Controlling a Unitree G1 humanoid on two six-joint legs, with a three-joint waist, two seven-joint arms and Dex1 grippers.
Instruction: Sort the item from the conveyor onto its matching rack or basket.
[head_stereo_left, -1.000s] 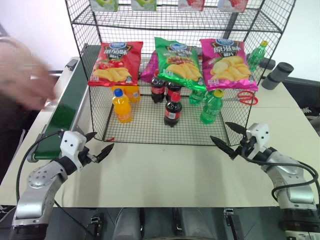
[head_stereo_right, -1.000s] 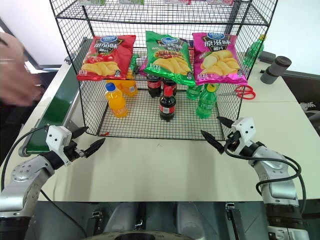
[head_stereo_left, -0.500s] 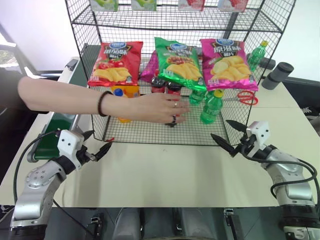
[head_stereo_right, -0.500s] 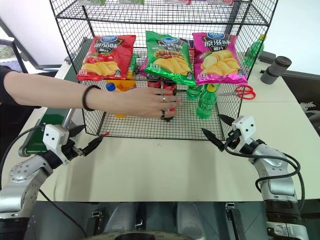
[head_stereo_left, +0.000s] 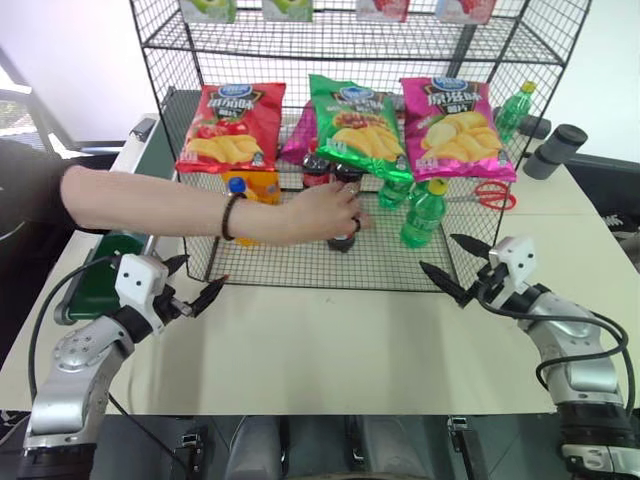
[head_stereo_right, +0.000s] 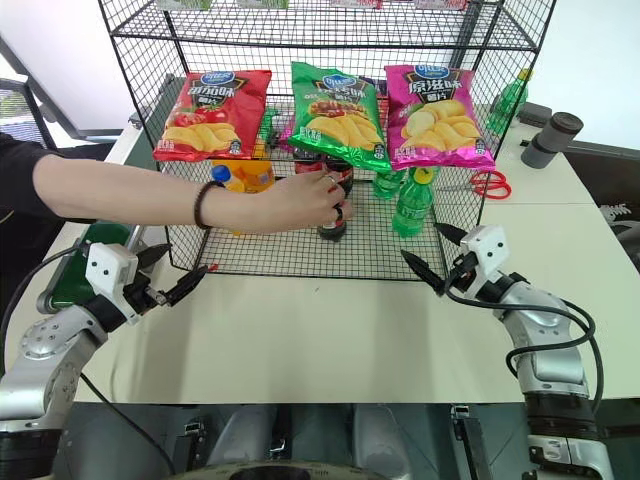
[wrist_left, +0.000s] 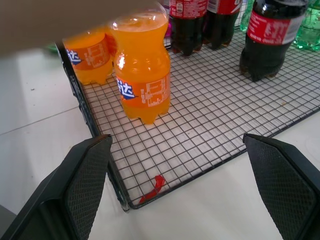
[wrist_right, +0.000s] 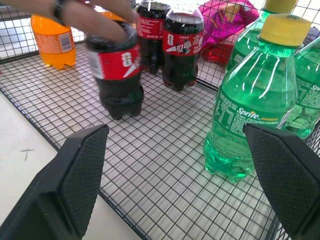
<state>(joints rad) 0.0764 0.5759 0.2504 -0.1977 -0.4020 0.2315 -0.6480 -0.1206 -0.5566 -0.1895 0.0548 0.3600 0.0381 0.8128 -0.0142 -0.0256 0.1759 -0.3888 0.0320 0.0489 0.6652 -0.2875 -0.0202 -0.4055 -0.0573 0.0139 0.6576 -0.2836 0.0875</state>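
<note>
A person's arm reaches in from the left, and the hand (head_stereo_left: 325, 212) is wrapped around the front cola bottle (wrist_right: 116, 75) on the black wire rack's floor (head_stereo_left: 290, 262). The bottle has dark liquid and a red label, and it looks blurred. Two more cola bottles (wrist_right: 181, 47) stand behind it. The dark green conveyor (head_stereo_left: 152, 165) runs along the rack's left side, partly hidden by the arm. My left gripper (head_stereo_left: 200, 272) hovers open off the rack's front left corner. My right gripper (head_stereo_left: 437, 253) hovers open off the front right corner. Both are empty.
Orange drink bottles (wrist_left: 142, 75) stand at the rack's left and green Sprite bottles (wrist_right: 250, 100) at its right. Chip bags (head_stereo_left: 352, 120) hang across the front. Red scissors (head_stereo_left: 490, 195) and a grey cylinder (head_stereo_left: 555, 150) lie on the table's right. Pale tabletop (head_stereo_left: 330, 340) lies in front.
A person's hand came in from the left, reached into the rack and took hold of the front cola bottle. Both grippers stayed in place, open.
</note>
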